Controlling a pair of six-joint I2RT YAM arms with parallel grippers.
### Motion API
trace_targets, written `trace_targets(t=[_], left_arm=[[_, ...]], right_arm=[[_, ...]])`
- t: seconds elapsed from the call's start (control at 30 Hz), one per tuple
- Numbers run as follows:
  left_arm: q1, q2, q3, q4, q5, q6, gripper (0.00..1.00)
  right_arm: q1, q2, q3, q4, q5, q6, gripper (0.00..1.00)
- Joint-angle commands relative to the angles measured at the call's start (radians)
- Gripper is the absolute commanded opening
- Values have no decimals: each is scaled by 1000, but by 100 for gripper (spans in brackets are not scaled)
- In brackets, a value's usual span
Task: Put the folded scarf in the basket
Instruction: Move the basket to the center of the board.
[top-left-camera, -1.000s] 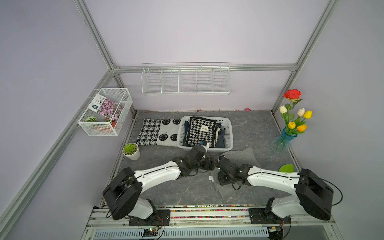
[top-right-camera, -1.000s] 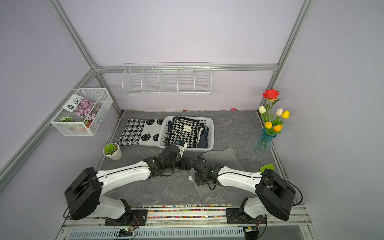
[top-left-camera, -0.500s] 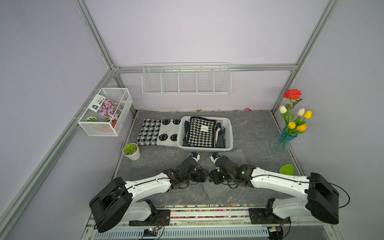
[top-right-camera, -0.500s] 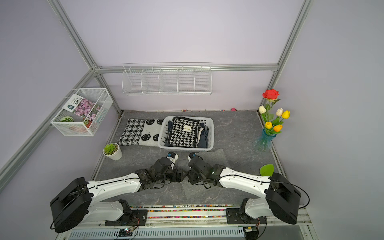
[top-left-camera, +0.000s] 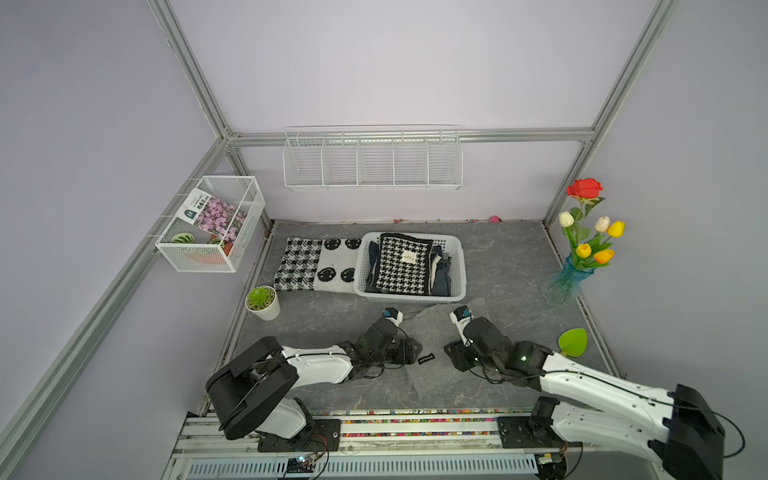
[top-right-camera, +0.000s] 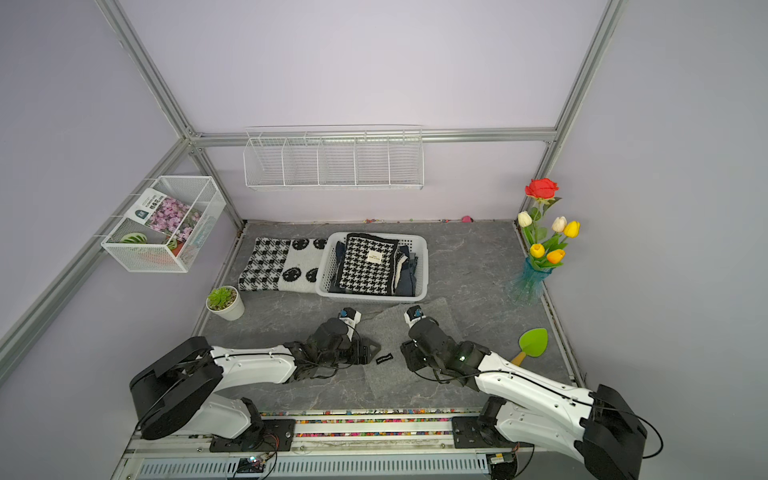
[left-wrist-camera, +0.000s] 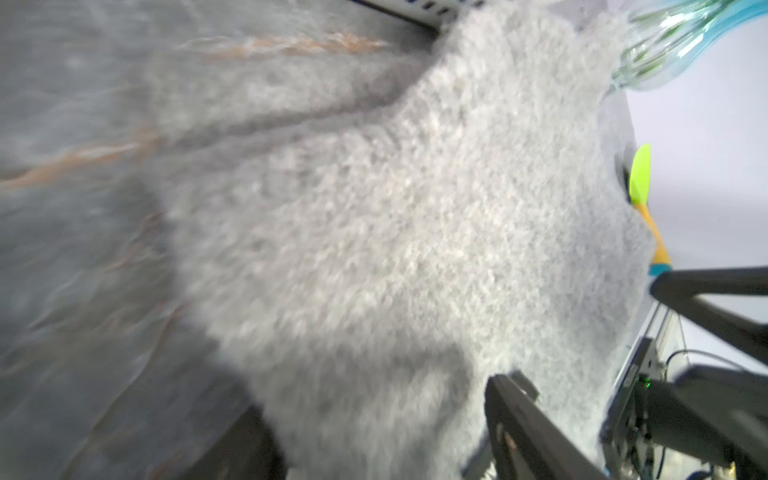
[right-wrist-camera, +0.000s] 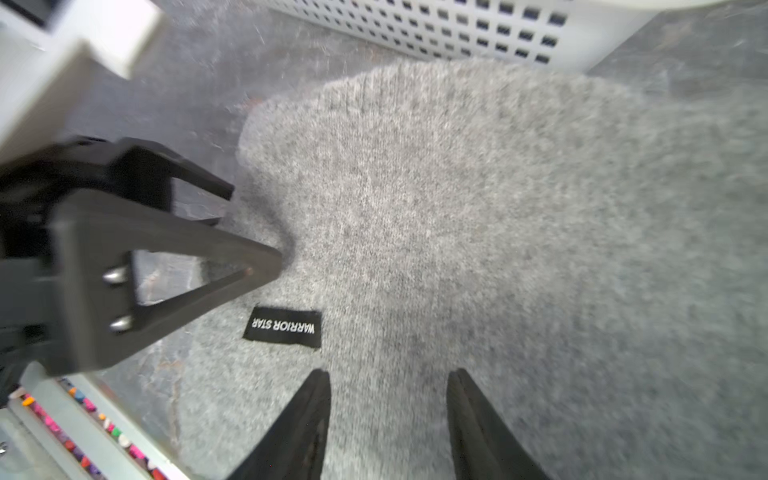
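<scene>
One scarf (top-left-camera: 434, 332) lying flat beside near side of basket (top-left-camera: 409, 296), left gripper (right-wrist-camera: 251, 226) sitting at its left edge, fingers apart, right gripper (right-wrist-camera: 388, 376) hovering over it, fingers apart.

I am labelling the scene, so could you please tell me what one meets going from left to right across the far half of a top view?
white wire-mesh box → black-and-white patterned cloth → basket → blue vase of flowers
</scene>
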Motion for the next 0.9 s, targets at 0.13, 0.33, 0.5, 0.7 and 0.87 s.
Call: trace_targets(t=[0.13, 0.33, 0.5, 0.7, 0.87], left_arm=[[-4, 133, -15, 73, 72, -28, 32], [11, -9, 15, -202, 56, 75, 5], [25, -94, -10, -351, 26, 124, 3], [186, -163, -86, -359, 43, 174, 27], [202, -207, -94, -350, 34, 167, 45]], right_arm=[[-7, -138, -81, -11, 49, 0, 51], [-10, -133, -87, -20, 98, 22, 52], [-24, -122, -78, -16, 98, 17, 57], [-160, -61, -30, 2, -2, -5, 70], [-251, 27, -26, 22, -68, -15, 71]])
